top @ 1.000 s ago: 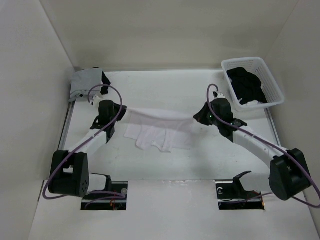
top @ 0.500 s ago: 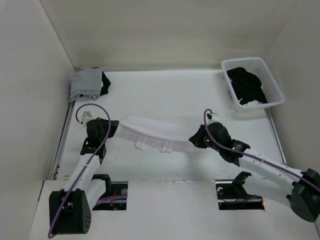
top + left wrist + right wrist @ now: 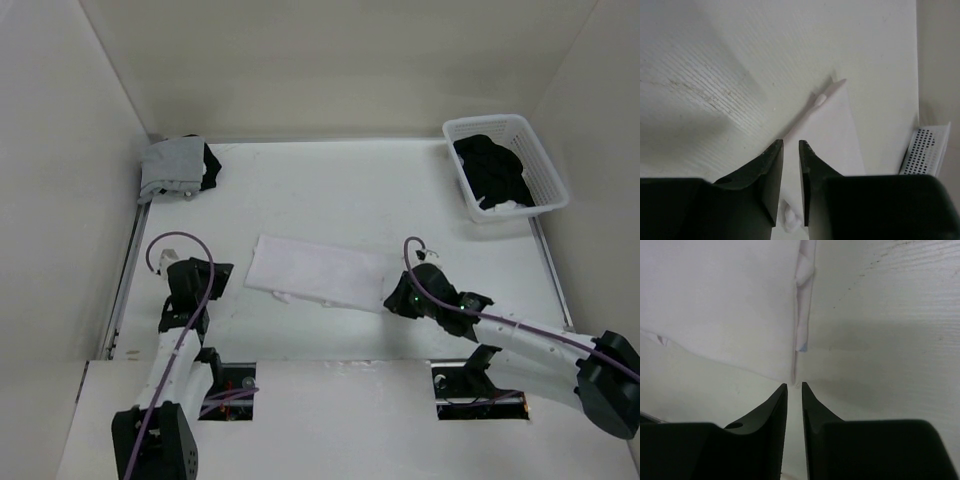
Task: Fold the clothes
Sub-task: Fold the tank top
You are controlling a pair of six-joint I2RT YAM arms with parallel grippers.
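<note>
Garment: white folded fabric strip [image 3: 320, 272], limp, light; I'd pinch its end corners.
Hands: my left gripper [image 3: 790, 145], right gripper [image 3: 794, 386] slightly parted, empty.

I see the flat garment [image 3: 318, 272] lying on the table [image 3: 340, 190] near its middle, stretched left to right between my two arms. My left gripper [image 3: 222, 272] sits just off its left end. My right gripper [image 3: 392, 300] sits just off its near right corner, and the cloth's edge ends right ahead of the fingertips. In the far left corner rests a folded pile [image 3: 172, 168]. At the far right stands the basket [image 3: 548, 165], with a heap of clothes [image 3: 492, 168] inside it, well apart from the flat garment.
</note>
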